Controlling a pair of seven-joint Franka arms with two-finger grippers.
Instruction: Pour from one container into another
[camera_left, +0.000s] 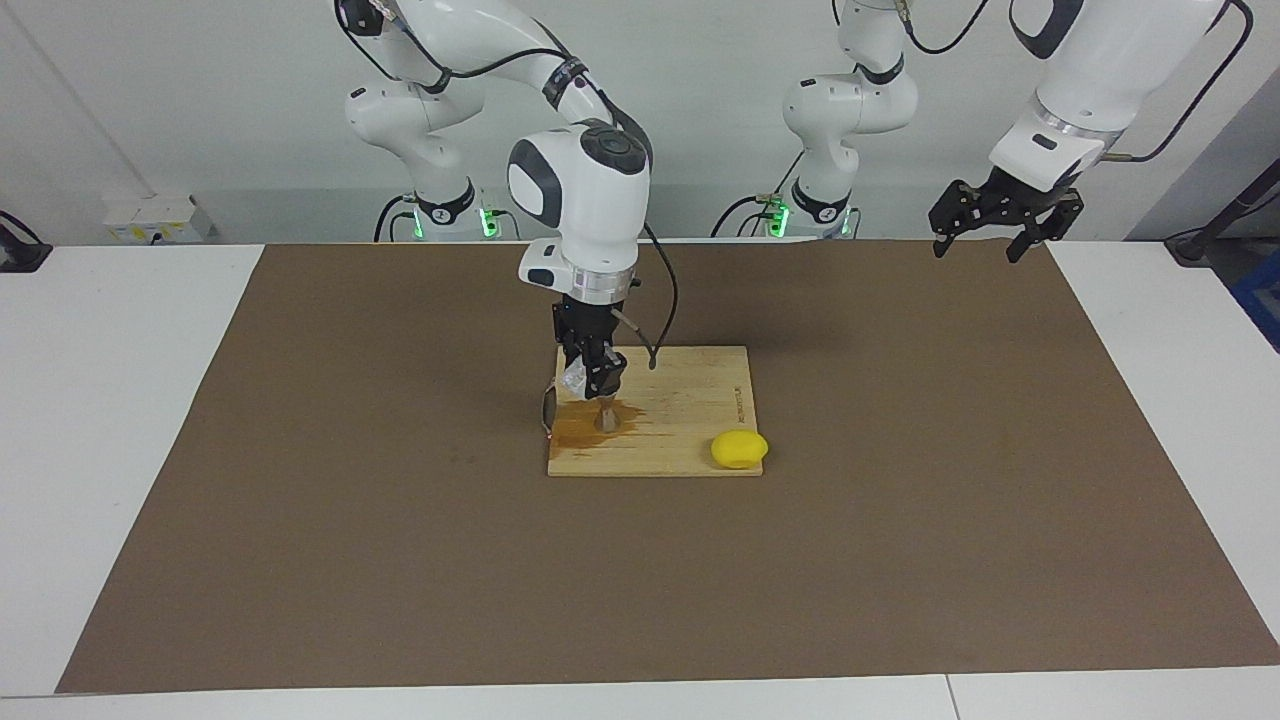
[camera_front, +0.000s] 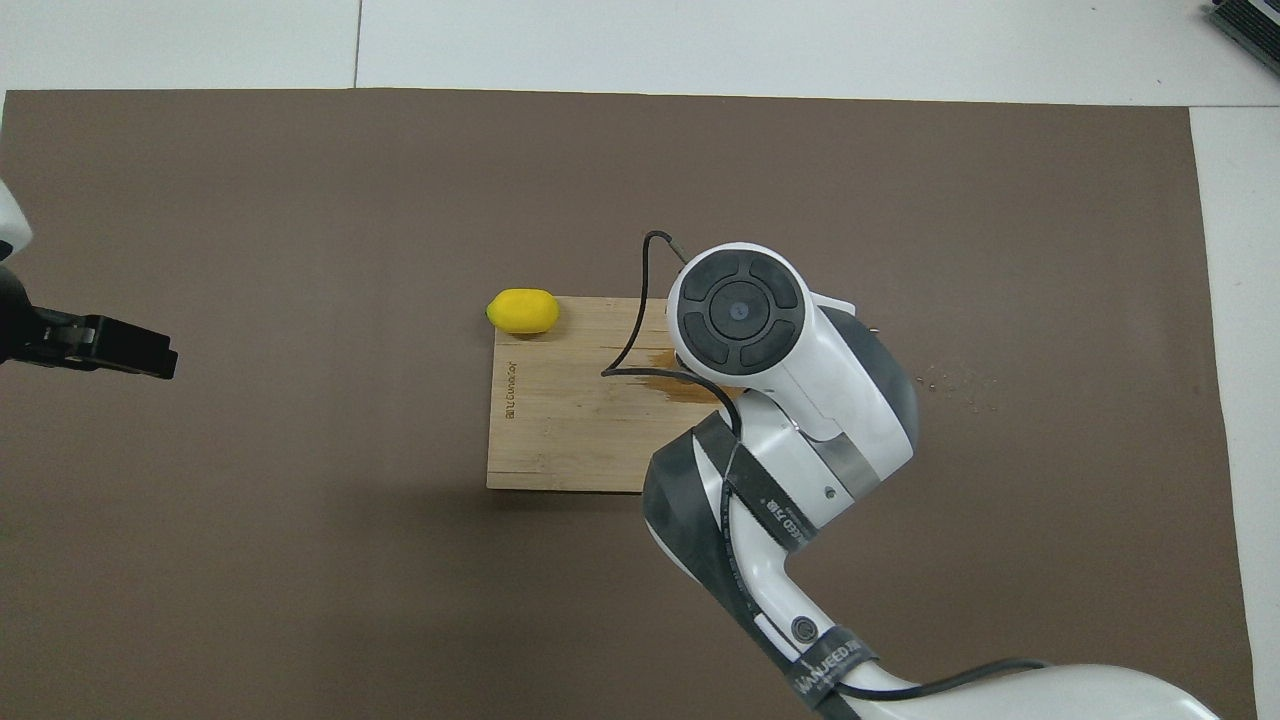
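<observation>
In the facing view my right gripper is shut on the small clear glass tumbler and holds it tilted just above the grey steel jigger. The jigger stands upright on the wooden board, in a brown wet stain. In the overhead view my right arm covers the glass, the jigger and its own gripper; only an edge of the stain shows. My left gripper waits open and empty, raised over the mat's edge at the left arm's end; it also shows in the overhead view.
A yellow lemon lies at the board's corner farthest from the robots, toward the left arm's end; it also shows in the overhead view. A thin dark object stands at the board's edge beside the jigger. A brown mat covers the table.
</observation>
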